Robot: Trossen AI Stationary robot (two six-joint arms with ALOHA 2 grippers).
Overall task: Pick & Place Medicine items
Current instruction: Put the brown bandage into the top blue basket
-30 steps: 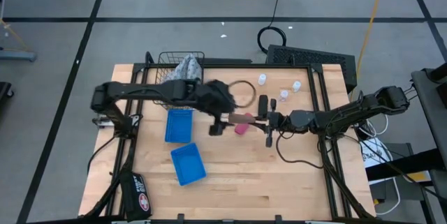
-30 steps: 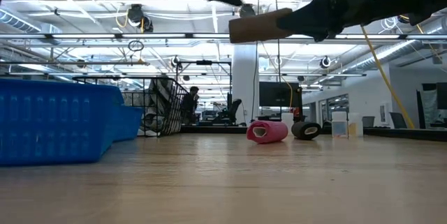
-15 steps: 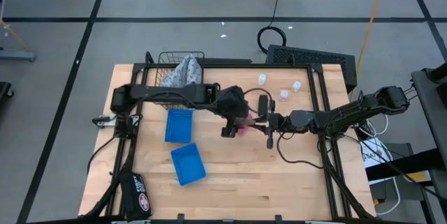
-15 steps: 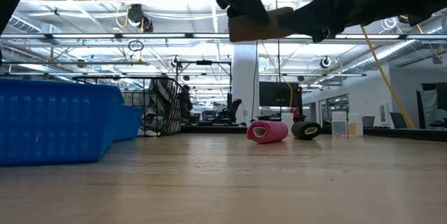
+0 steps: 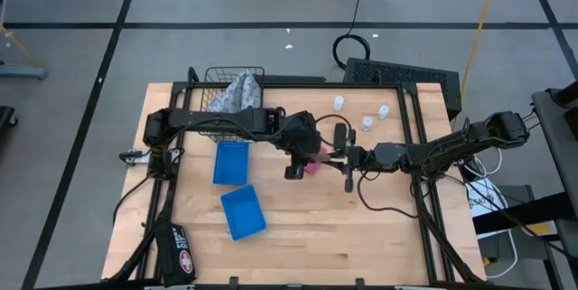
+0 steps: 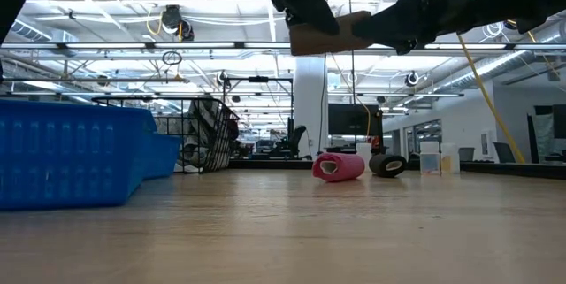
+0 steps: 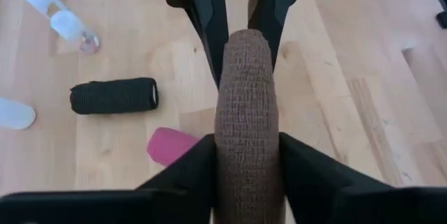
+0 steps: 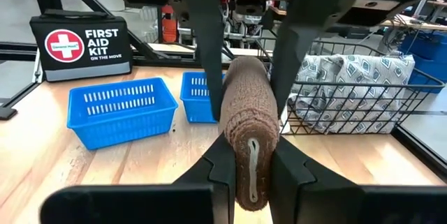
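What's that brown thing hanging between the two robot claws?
A brown bandage roll, held off the table. The left gripper and right gripper each clamp one end, clearest in both wrist views.

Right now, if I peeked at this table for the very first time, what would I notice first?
Probably the brown bandage roll held up in the air above the middle of the table, with the left gripper and the right gripper both pinching it from opposite ends. Just below it, a pink roll and a black roll lie on the wood. Two blue baskets sit off to the left side.
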